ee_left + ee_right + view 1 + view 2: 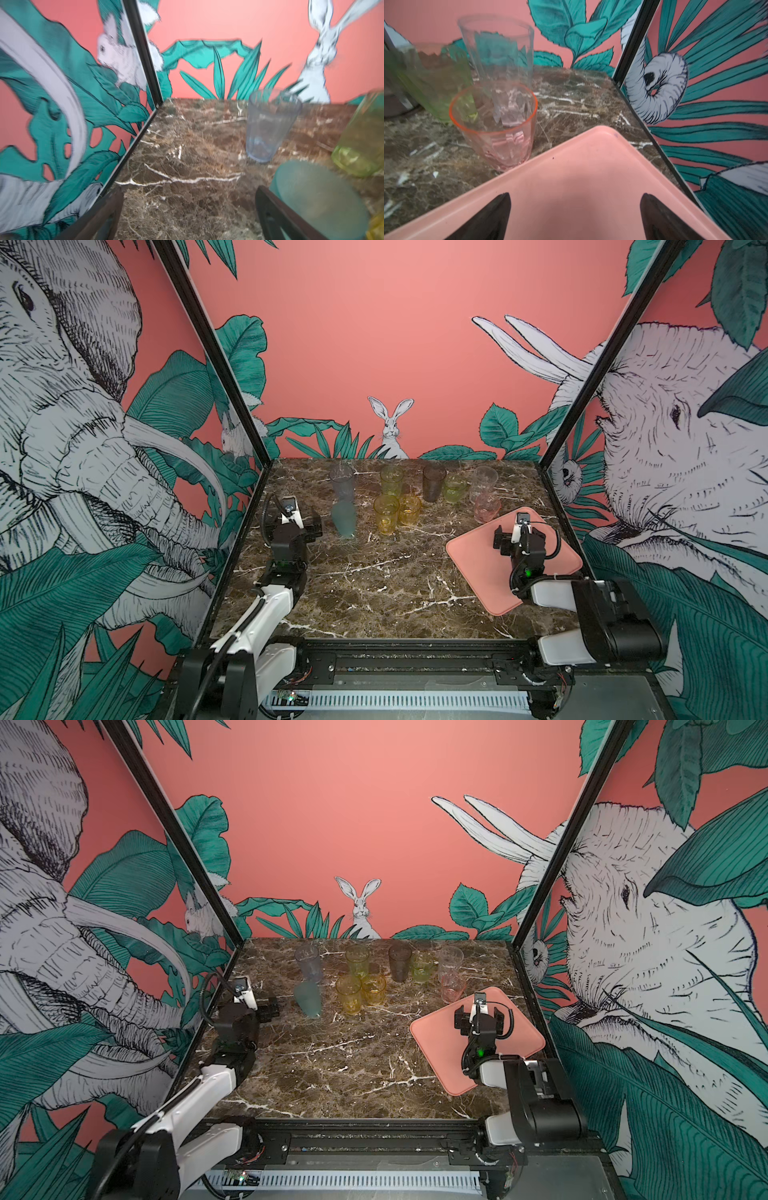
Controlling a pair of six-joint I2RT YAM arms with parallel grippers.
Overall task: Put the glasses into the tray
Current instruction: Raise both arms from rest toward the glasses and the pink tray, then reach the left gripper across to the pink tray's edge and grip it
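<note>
Both top views: brown marble table (374, 585) was boxed by painted jungle walls (374, 344), the glasses (386, 514) stood on it along the far edge, outside the tray (473, 572) at near right, and the middle was open. Left wrist view: left gripper (188, 191) was spread wide and empty over bare marble, a frosted glass (318, 197) just beside one finger. Right wrist view: right gripper (576, 195) was spread wide and empty above the tray, and a pink glass (500, 135) stood right at its rim, a closeness less plain from above.
</note>
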